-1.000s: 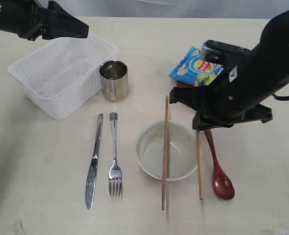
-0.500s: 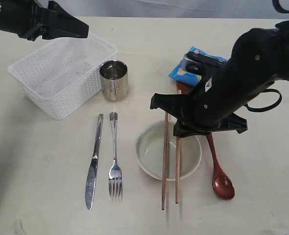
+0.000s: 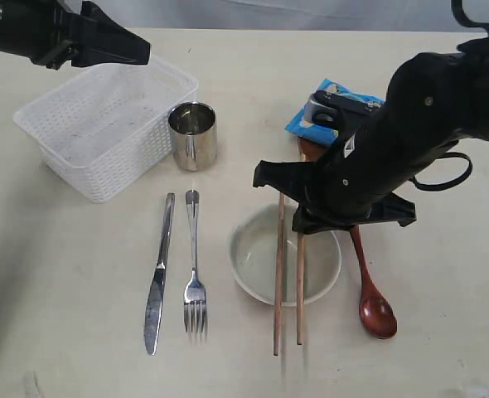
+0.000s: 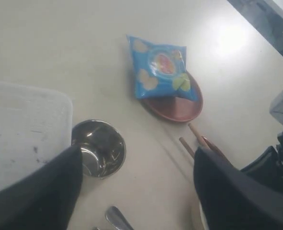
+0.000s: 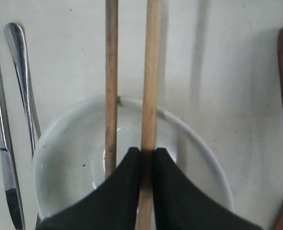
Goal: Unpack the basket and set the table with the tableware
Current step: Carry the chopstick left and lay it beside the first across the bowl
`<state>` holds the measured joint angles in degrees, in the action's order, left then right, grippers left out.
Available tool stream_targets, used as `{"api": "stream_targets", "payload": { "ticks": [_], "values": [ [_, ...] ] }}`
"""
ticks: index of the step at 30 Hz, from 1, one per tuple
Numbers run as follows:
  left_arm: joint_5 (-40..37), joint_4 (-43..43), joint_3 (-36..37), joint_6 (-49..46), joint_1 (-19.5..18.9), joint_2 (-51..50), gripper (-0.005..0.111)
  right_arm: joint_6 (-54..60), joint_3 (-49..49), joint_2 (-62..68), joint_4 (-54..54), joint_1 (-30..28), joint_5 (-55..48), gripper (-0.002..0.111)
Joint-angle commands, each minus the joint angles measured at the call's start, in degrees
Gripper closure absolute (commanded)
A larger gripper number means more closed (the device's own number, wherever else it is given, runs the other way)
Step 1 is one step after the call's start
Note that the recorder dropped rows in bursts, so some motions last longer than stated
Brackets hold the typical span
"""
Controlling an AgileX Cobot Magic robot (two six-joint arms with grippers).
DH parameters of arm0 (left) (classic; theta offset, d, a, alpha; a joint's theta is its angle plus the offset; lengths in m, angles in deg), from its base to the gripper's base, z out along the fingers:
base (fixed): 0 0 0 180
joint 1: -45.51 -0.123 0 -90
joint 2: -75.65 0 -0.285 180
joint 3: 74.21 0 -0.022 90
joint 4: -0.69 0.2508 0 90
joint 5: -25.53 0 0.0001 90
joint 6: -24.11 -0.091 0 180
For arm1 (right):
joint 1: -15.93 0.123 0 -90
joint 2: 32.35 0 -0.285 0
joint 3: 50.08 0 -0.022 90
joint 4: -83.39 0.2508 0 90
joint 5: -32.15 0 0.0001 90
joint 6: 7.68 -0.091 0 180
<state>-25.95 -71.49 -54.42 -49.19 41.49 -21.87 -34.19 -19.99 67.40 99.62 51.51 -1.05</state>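
Chopsticks (image 3: 278, 274) parallel across bowl (image 3: 257, 257), long axes near-to-far, right pincer (image 5: 147, 152) clamped on one, left pincer (image 4: 139, 151) wide

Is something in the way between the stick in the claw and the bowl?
Nothing visible is. The right claw pinches one chopstick over the bowl, and the other chopstick lies across the bowl beside it, not underneath.
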Motion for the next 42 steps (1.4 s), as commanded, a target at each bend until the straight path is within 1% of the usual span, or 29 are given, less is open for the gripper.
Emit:
{"api": "stream_targets", "payload": {
  "ticks": [1,3,4,5,10,19,27,34,42],
  "values": [
    [-0.54,-0.18,0.37,-0.36,0.41,0.42,0.045,0.76,-0.11,-0.03,-0.18,0.02,0.33,0.075],
    [-0.54,-0.18,0.37,-0.36,0.41,0.42,0.045,0.76,-0.11,-0.03,-0.18,0.02,0.33,0.063],
    [-0.54,-0.18,0.37,-0.36,0.41,0.42,0.045,0.79,-0.11,-0.03,-0.18,0.02,0.33,0.06],
    [-0.54,-0.18,0.37,-0.36,0.41,0.42,0.045,0.79,-0.11,-0.03,-0.18,0.02,0.44,0.059],
    [-1.05,-0.18,0.37,-0.36,0.41,0.42,0.045,2.15,-0.11,-0.53,-0.18,0.02,2.39,0.059],
    [-1.17,-0.18,0.37,-0.44,0.41,0.42,0.045,4.02,-0.11,-0.68,1.61,0.17,2.18,0.059],
    [-1.34,-0.18,0.37,-0.73,0.41,0.42,0.045,2.12,-0.11,-0.68,1.53,3.9,2.9,0.059],
    [-1.34,-0.29,0.37,-0.84,0.41,0.42,0.045,0.54,-0.11,-0.57,1.53,4.0,2.79,0.059],
    [-1.34,-0.29,0.37,-1.08,0.41,0.42,0.045,0.87,-0.11,2.66,3.09,4.0,2.93,0.059]
  ]
}}
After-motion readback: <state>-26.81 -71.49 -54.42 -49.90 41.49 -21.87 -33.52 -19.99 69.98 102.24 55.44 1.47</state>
